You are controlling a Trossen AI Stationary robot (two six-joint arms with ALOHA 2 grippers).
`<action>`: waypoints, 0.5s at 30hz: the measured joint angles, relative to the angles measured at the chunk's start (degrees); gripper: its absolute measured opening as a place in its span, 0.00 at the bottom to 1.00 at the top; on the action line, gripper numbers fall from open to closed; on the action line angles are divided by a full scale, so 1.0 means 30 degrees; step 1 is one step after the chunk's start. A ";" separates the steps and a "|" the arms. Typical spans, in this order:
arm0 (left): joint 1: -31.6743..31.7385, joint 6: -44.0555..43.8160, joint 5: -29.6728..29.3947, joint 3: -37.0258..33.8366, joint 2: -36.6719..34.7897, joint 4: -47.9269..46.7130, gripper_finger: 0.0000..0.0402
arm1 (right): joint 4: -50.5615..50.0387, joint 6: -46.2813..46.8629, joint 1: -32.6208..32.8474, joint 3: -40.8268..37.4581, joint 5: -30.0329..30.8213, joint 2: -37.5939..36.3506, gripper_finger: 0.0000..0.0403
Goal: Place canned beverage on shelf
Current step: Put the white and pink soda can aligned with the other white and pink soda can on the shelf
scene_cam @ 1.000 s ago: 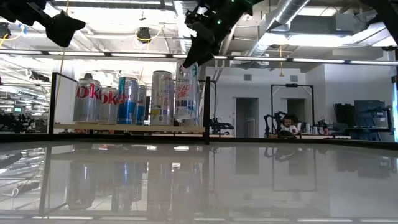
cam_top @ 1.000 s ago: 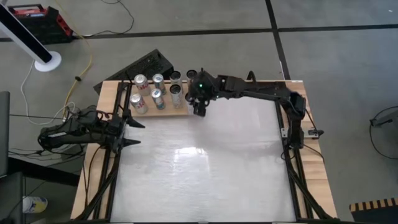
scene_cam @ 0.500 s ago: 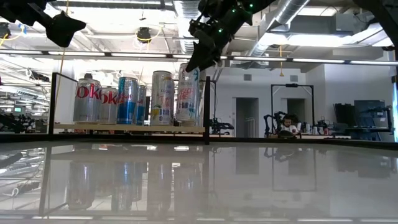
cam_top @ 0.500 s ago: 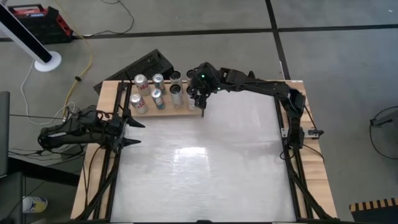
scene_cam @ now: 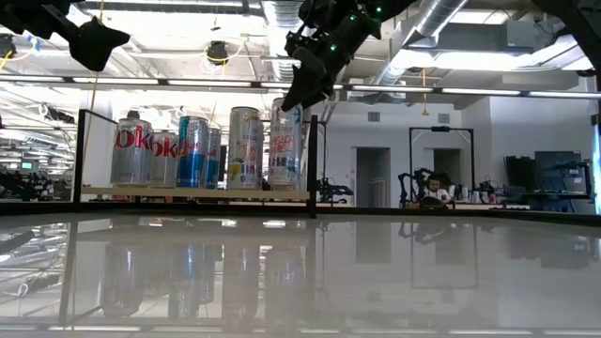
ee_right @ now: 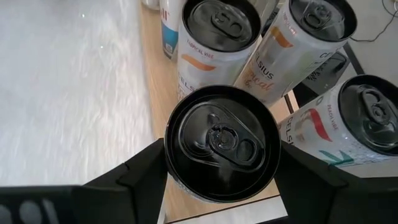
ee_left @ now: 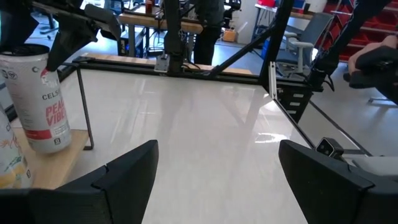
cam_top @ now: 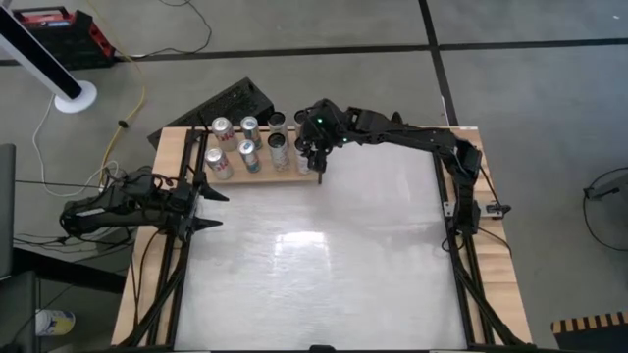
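From above, a pale wooden shelf lies at the far left part of a glossy white table. Several cans stand on the shelf in two rows. The right gripper reaches over the shelf's right end, covering the can it holds. The left gripper hangs over the table's left edge, nearer than the shelf and apart from it, its fingers spread with nothing between them.

From table height, the shelf shows as a thin wooden strip with a row of cans upright on it. The right gripper comes down from above onto the top of the black-topped can at the right end of that row. The can stands straight, its base level with its neighbours; whether it rests on the shelf or sits just above it cannot be told. The left gripper hangs high above the shelf's left end.

The left wrist camera looks across the table, with the two fingers wide apart and empty. The shelf's corner is in view, with a white can lettered in red upright on it.

The right wrist camera looks straight down on the black-topped can, gripped on both sides by the dark fingers. It sits over the shelf, just beside three neighbouring cans.
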 joint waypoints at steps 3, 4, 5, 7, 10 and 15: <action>0.0003 0.0000 0.0000 0.0000 0.0000 0.0004 0.79 | 0.0076 -0.0007 0.0000 0.0000 0.0003 0.0000 0.68; -0.0001 0.0000 0.0000 0.0000 0.0000 -0.0003 0.79 | 0.0046 -0.0007 0.0000 0.0000 0.0002 0.0000 0.68; 0.0003 0.0000 0.0000 0.0000 0.0000 0.0003 0.79 | 0.0035 0.0027 0.0000 0.0000 0.0005 0.0000 0.68; -0.0003 0.0000 0.0000 0.0000 0.0000 -0.0003 0.79 | 0.0042 0.0124 -0.0020 0.0000 0.0005 0.0000 0.68; -0.0004 0.0000 0.0000 0.0000 0.0000 -0.0003 0.79 | 0.0036 0.0131 -0.0044 0.0000 0.0007 0.0001 0.68; -0.0003 0.0000 0.0000 0.0000 0.0000 0.0003 0.79 | 0.0391 0.0186 -0.0044 0.0000 0.0007 0.0007 0.68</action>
